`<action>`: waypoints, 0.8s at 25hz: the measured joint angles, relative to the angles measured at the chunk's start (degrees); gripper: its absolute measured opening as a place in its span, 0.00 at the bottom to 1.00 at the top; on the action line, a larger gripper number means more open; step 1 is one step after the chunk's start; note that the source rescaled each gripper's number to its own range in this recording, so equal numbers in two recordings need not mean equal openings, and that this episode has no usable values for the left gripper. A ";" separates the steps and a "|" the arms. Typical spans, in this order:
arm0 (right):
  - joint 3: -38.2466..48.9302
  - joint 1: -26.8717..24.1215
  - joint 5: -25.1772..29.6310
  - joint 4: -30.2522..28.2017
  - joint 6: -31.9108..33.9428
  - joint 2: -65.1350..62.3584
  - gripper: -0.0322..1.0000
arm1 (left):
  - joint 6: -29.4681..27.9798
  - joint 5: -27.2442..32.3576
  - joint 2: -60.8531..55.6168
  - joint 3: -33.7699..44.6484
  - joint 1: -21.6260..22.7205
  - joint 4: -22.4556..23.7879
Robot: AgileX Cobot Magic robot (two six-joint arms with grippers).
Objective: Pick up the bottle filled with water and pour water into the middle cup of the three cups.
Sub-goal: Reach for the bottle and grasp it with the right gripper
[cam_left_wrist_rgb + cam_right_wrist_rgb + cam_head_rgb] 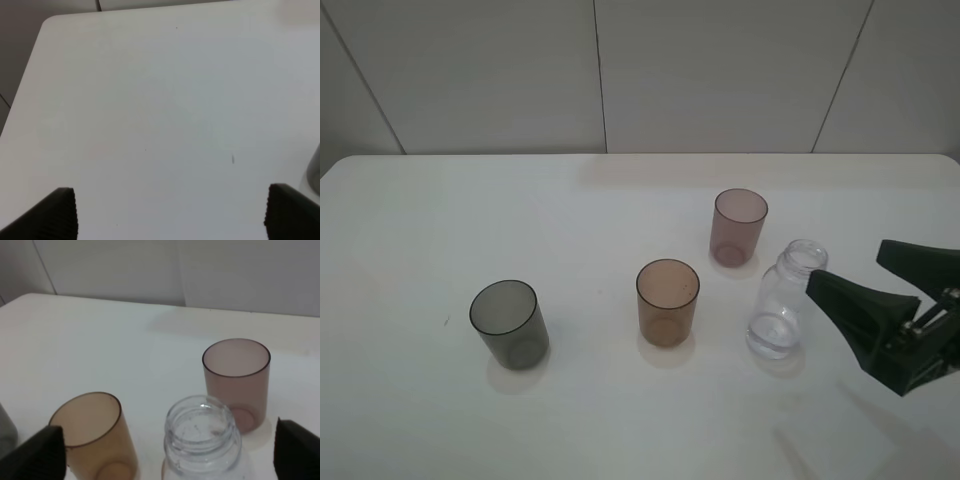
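The clear capless bottle (785, 300) stands upright on the white table, right of the amber-brown middle cup (668, 302). The mauve-pink cup (738, 227) stands behind them and the smoky grey cup (508, 324) at the left. My right gripper (847, 268) is open, just right of the bottle and not touching it. In the right wrist view the bottle's neck (202, 430) lies between the open fingers of the right gripper (170, 452), with the amber cup (95, 435) and pink cup (236, 380) beyond. My left gripper (170, 215) is open and empty over bare table.
The white table (420, 220) ends at a pale panelled wall at the back. The left wrist view shows the table's corner (47, 22) and a sliver of the grey cup (315, 172) at the frame's edge.
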 joint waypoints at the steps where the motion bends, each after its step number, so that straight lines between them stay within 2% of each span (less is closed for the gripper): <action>1: 0.00 0.00 0.00 0.14 -0.40 0.94 0.71 | 0.00 0.00 0.00 0.00 0.00 0.00; 8: 0.00 -0.71 -3.32 0.81 -0.92 15.17 0.71 | 0.00 0.00 0.00 0.00 0.00 0.00; 12: 0.00 -0.71 -9.52 2.73 -0.94 24.09 0.71 | 0.00 0.00 0.00 0.00 0.00 0.00; 20: -0.17 -0.26 -20.68 2.80 -0.61 37.10 0.71 | 0.00 0.00 0.00 0.00 0.00 0.00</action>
